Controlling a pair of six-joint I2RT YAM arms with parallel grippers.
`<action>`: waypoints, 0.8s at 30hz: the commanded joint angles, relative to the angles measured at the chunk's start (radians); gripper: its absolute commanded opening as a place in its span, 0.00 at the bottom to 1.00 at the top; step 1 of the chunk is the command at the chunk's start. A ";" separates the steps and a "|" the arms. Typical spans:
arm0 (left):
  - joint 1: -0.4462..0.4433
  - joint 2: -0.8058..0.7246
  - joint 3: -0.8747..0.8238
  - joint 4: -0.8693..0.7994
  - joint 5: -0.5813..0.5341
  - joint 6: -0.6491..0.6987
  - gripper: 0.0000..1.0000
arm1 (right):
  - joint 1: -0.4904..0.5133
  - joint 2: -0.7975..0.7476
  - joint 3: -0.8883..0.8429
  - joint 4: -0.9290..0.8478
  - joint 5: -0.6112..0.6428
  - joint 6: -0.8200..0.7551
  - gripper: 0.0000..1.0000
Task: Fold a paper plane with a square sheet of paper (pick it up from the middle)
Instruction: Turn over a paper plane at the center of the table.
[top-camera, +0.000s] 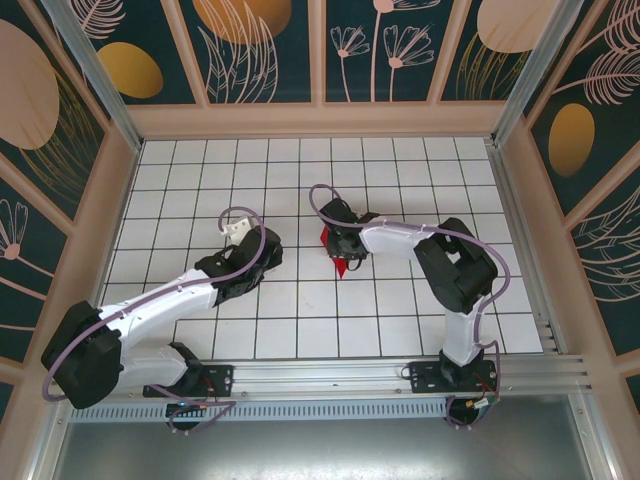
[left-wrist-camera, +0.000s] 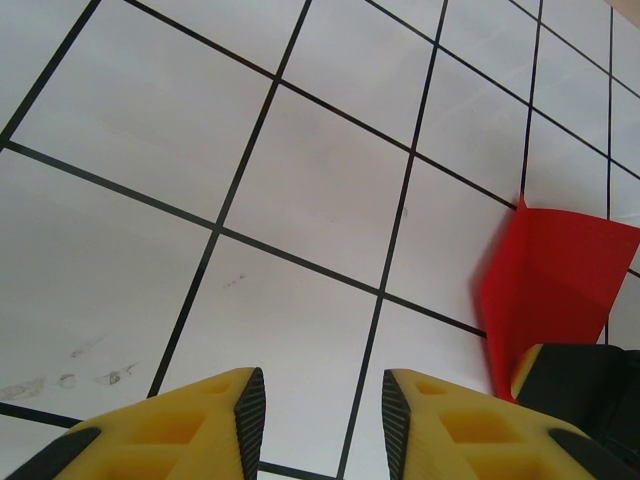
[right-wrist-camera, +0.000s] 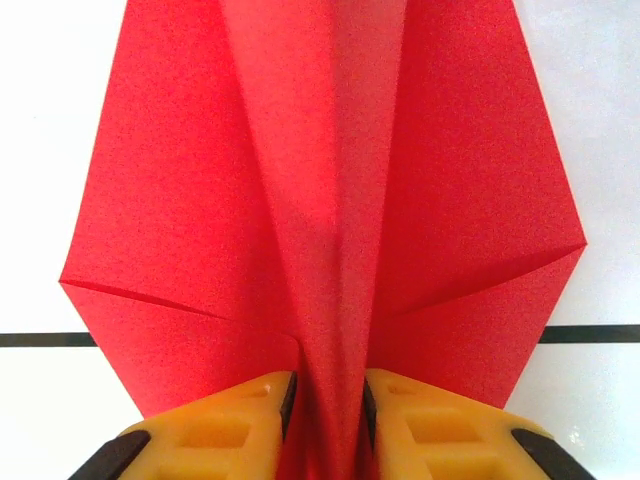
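Note:
The paper plane (right-wrist-camera: 330, 180) is a bright red folded shape with a raised centre ridge and two flat wings, lying on the white grid table (top-camera: 300, 320). In the top view the red paper (top-camera: 339, 266) pokes out beneath my right gripper (top-camera: 345, 250) near the table's middle. My right gripper (right-wrist-camera: 328, 400) straddles the ridge, its jaws slightly parted, the ridge loose between the pads. My left gripper (left-wrist-camera: 325, 410) hovers open over bare tiles to the left of the paper (left-wrist-camera: 555, 280), with nothing between its fingers. In the top view the left gripper (top-camera: 237, 232) is about two tiles left of the plane.
Wooden walls with dark floral panels (top-camera: 320, 50) enclose the table on three sides. The arm bases sit on an aluminium rail (top-camera: 330, 380) at the near edge. Part of the right gripper (left-wrist-camera: 585, 385) shows at the lower right of the left wrist view.

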 joint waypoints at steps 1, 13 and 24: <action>-0.003 -0.007 -0.009 0.017 -0.024 0.009 0.40 | -0.001 0.046 0.012 -0.046 -0.014 -0.013 0.30; -0.004 0.001 -0.003 0.018 -0.026 0.009 0.40 | 0.029 0.149 0.036 -0.115 0.052 -0.110 0.34; -0.004 -0.001 0.015 0.008 -0.031 0.018 0.40 | 0.014 0.095 0.086 -0.104 0.004 -0.060 0.43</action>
